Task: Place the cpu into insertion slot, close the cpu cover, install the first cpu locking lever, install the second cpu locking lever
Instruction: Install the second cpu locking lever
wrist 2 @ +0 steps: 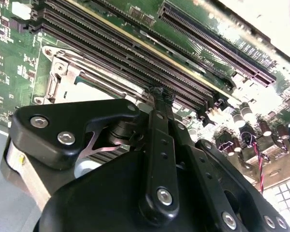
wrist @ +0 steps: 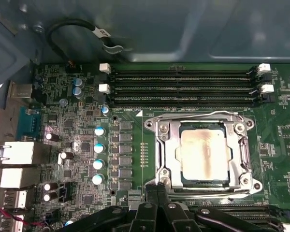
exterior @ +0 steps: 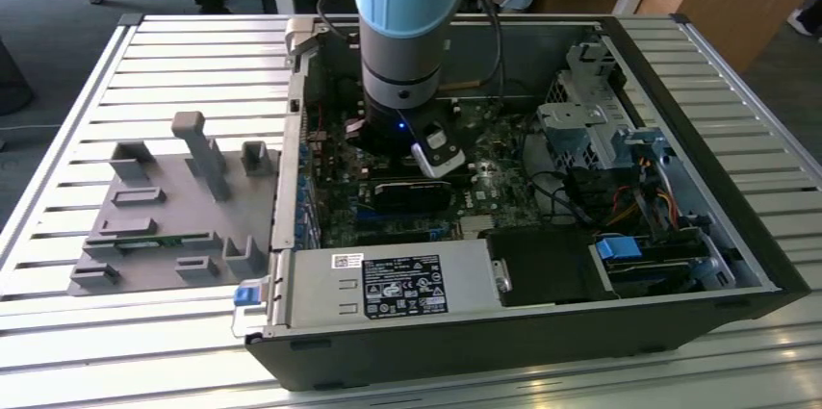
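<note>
Tool (wrist: 159,189) fingers shut together, empty, at cpu cover (wrist: 166,145) edge, cpu (wrist: 205,154) seated

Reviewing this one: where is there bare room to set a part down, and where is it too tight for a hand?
Free: the slatted table around the grey fixture, and its strip on the exterior view's right of the case. Crowded: inside the case, where the arm hangs over the board and the pincer sits at the cover edge.
</note>
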